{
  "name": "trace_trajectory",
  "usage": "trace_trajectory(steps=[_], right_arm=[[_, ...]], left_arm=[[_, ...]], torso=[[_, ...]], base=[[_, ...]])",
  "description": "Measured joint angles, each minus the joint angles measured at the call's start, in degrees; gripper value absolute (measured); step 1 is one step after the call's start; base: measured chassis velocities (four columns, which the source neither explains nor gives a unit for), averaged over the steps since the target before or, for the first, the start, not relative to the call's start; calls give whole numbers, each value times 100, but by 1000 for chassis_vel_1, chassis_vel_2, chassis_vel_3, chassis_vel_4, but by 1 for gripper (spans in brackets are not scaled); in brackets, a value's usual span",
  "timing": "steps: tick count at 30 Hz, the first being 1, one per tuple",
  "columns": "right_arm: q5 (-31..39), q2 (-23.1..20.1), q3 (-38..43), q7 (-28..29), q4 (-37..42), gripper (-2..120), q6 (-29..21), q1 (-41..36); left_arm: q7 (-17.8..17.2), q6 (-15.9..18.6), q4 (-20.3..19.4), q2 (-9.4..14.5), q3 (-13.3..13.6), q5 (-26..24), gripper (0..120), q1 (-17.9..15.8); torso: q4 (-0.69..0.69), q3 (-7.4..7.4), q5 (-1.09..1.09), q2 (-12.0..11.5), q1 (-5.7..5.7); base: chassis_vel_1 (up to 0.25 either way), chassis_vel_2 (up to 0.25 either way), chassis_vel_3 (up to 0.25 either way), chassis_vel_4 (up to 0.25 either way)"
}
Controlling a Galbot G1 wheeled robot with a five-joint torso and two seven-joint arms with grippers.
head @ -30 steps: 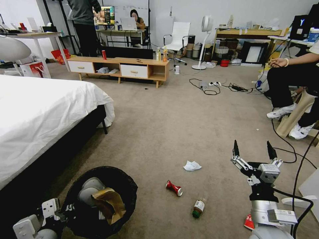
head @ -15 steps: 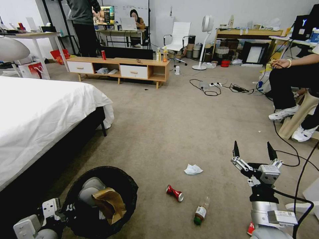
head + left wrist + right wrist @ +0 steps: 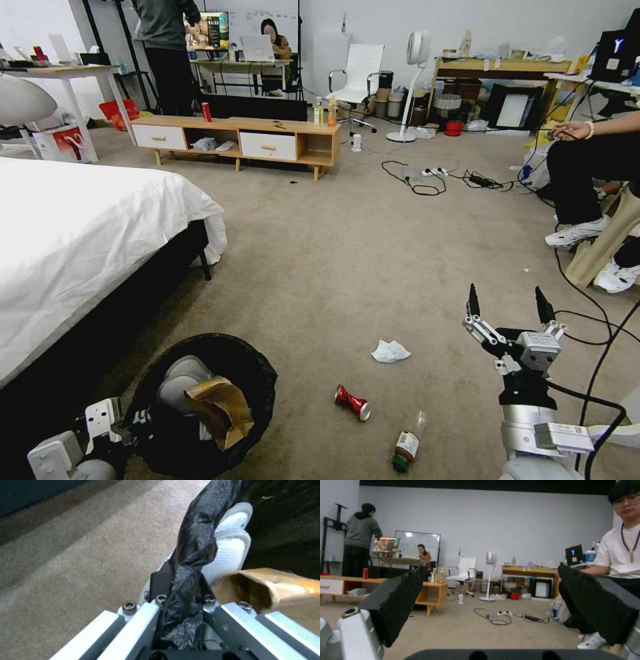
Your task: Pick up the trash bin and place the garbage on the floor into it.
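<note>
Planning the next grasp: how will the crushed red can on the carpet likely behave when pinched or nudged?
The crushed red can is pinched in at its middle, so it probably deforms further under squeeze. Lying on its side, it may roll when nudged. Likely light for its size.

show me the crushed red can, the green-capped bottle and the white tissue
crushed red can [image 3: 351, 403], head view, its pinched middle
green-capped bottle [image 3: 407, 445], head view, its label
white tissue [image 3: 391, 351], head view, centre of the crumple

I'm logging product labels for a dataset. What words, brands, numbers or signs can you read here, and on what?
None can be read.
Bottle label: too small.
Crushed can: print too blurred.
Red bag by the bed: white print, unreadable.
Whiteboard: marks too faint.
Black box: a lit sign, not a clear letter.
</note>
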Motion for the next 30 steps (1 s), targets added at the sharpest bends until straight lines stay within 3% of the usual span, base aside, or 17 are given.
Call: trace_trajectory(steps=[13,19,21,24,29,30], right_arm=[[115,-112,-82,-58,-53,100,-85,123],[602,-549,-308,157,41,100,-752,463],[1158,-854,-455,347,56,100,-1335,814],[1540,-1068,-650,506,13,100,-1770,1259],[2076,-1386,-1087,457,-93,100,-2038,2048],[2481,-1519,-1316,470,-85,100,-2216,2298]], left_arm=[[8,0,52,0,0,0,2,-32],[9,2,62,11,-4,-12,2,-78],[5,3,64,8,-19,-24,2,-88],[5,4,64,-1,-16,-25,2,-79],[4,4,62,-17,1,-5,2,-66],[4,4,62,-24,6,3,2,-65]], torso=[[-1,0,0,0,0],[0,0,0,0,0],[0,1,1,0,0],[0,1,-1,0,0],[1,1,-1,0,0],[2,1,-1,0,0]], base=[[0,0,0,0],[0,0,0,0],[0,0,0,0],[0,0,0,0],[0,0,0,0],[0,0,0,0]])
